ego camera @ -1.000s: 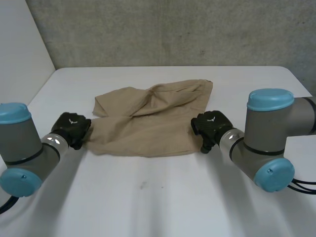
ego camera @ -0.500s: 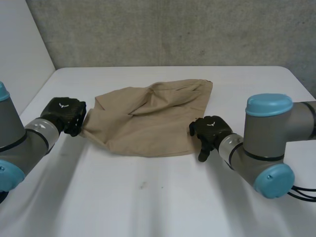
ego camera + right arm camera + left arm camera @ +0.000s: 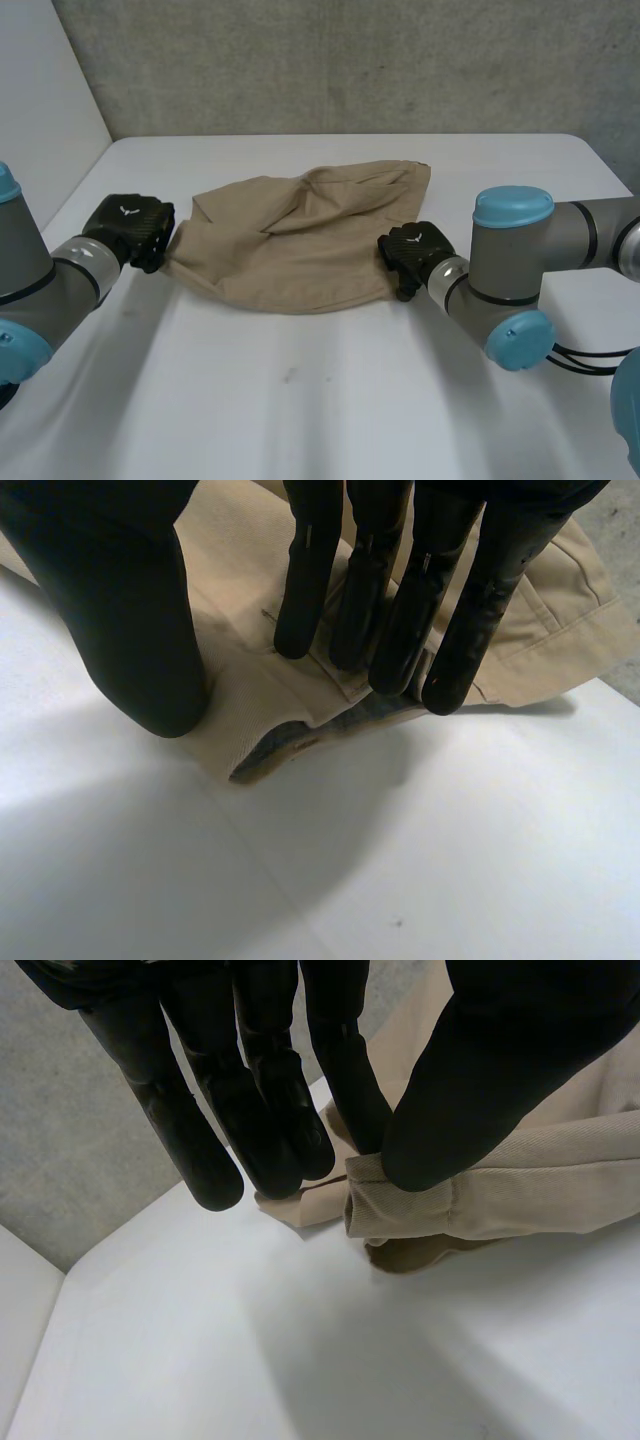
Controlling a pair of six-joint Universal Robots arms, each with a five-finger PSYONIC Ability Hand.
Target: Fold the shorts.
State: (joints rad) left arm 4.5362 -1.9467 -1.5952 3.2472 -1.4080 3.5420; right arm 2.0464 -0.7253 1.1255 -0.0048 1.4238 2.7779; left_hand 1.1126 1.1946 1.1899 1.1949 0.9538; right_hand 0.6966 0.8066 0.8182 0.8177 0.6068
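Note:
The tan shorts [image 3: 300, 235] lie crumpled in the middle of the white table [image 3: 320, 400]. My left hand [image 3: 130, 230] is at their left corner. In the left wrist view its thumb [image 3: 470, 1110] and one finger pinch a rolled hem [image 3: 400, 1205], while the other fingers hang straight beside it. My right hand [image 3: 410, 255] is at the shorts' near right corner. In the right wrist view its fingers [image 3: 390, 630] and thumb [image 3: 140, 650] bear down on the cloth [image 3: 250, 685], closed in on it. The corner's edge [image 3: 270, 760] curls up off the table beneath them.
A grey wall [image 3: 350, 60] rises behind the table and a white panel [image 3: 40, 110] stands at the far left. Bare table spreads in front of the shorts, between my two arms.
My left hand lifted the shorts' left corner, then held still. My right hand stayed at the right corner, shifting slightly and ending a little lower.

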